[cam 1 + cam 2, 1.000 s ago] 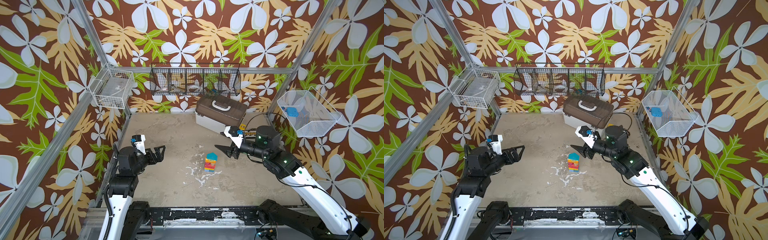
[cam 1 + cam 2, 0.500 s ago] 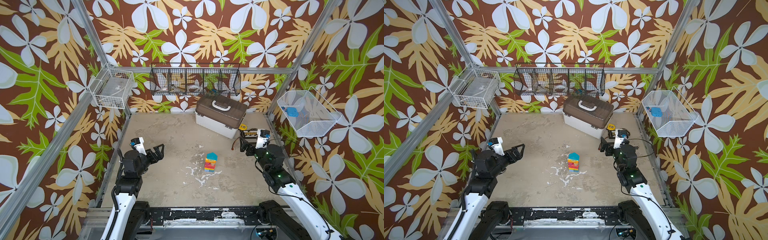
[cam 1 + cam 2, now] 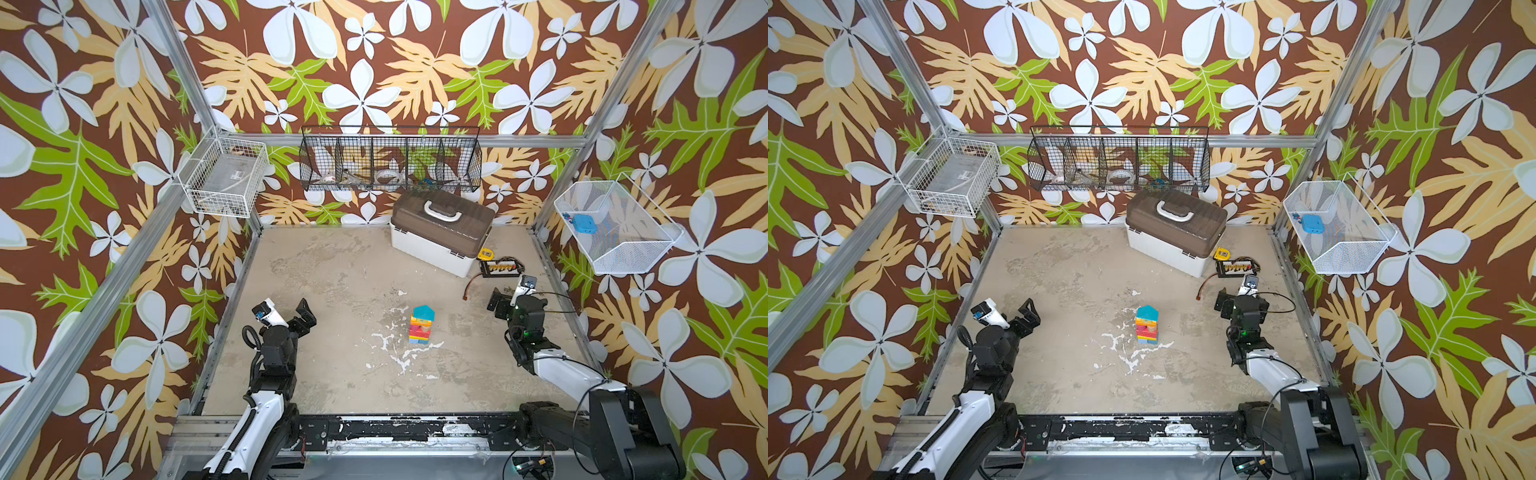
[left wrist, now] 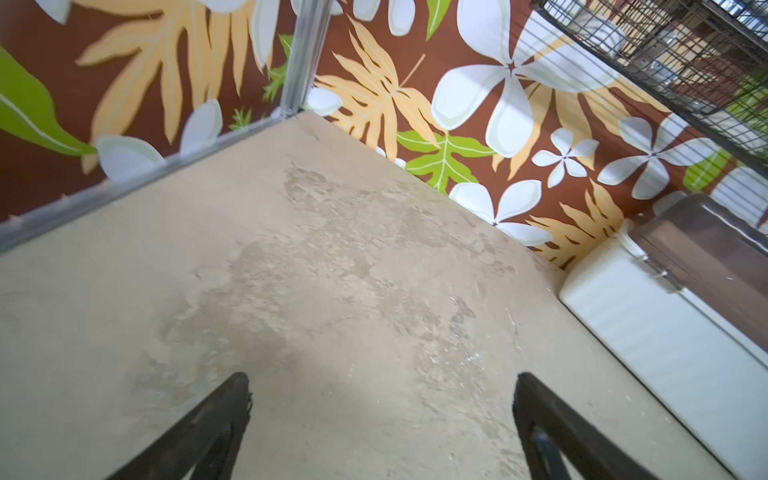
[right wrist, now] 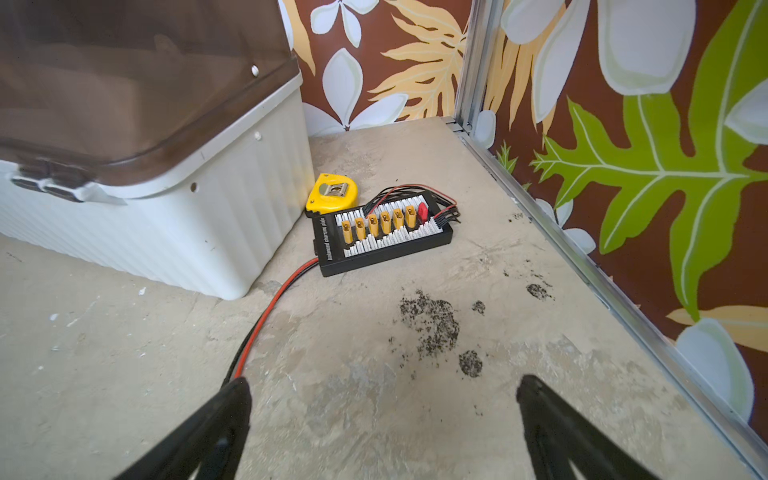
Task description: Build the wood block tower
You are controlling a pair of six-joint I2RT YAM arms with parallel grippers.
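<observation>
The tower (image 3: 422,326) (image 3: 1147,326) stands alone near the middle of the floor. It is a narrow column of wood blocks in blue, red, yellow and orange, with a teal roof-shaped piece (image 3: 423,312) on top. My left gripper (image 3: 305,319) (image 3: 1027,316) hovers open well to the left of it, over bare floor. In the left wrist view that gripper (image 4: 380,384) holds nothing. My right gripper (image 3: 500,300) (image 3: 1224,302) is open far to the right of the tower. In the right wrist view that gripper (image 5: 383,386) is empty too and faces the back right corner.
A white case with a brown lid (image 3: 440,232) sits at the back. Beside it lie a yellow tape measure (image 5: 331,193), a black charging board (image 5: 382,237) and its red and black wire (image 5: 266,316). Wire baskets (image 3: 390,160) hang on the walls.
My right arm has pulled back from beside the tower to the right wall, turned toward the corner, and its gripper has opened wide. The left arm has shifted slightly and stayed open.
</observation>
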